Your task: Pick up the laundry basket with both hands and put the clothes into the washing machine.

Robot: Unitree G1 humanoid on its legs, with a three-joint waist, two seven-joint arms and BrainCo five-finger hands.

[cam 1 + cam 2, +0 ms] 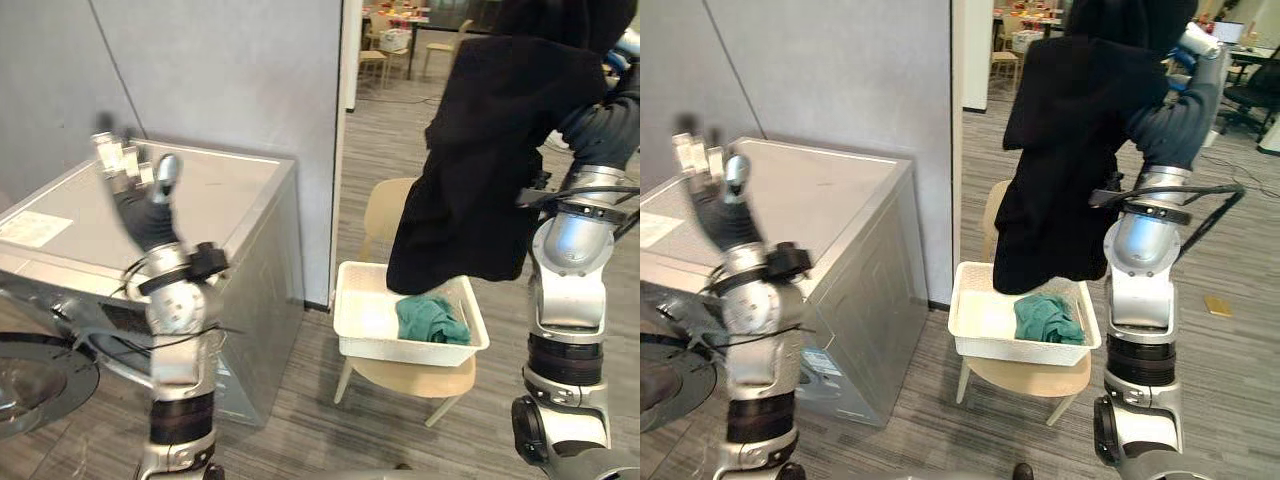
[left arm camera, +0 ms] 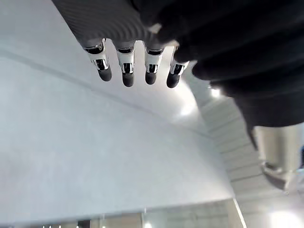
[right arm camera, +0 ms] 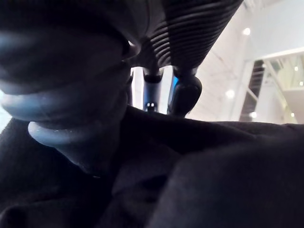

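My right hand (image 1: 1189, 44) is raised high and shut on a black garment (image 1: 485, 150), which hangs down over the white laundry basket (image 1: 352, 335). In the right wrist view its fingers (image 3: 185, 90) curl into the dark cloth (image 3: 213, 175). The basket rests on a light wooden chair (image 1: 386, 212) and holds a teal cloth (image 1: 431, 319). My left hand (image 1: 140, 185) is lifted in front of the washing machine (image 1: 225, 190), fingers (image 2: 126, 71) straight and holding nothing.
The silver washing machine stands at the left against a grey wall (image 1: 230, 70), its round door (image 1: 30, 385) swung open at the lower left. Wood-look floor (image 1: 400, 140) runs back to a room with chairs and tables (image 1: 400, 40).
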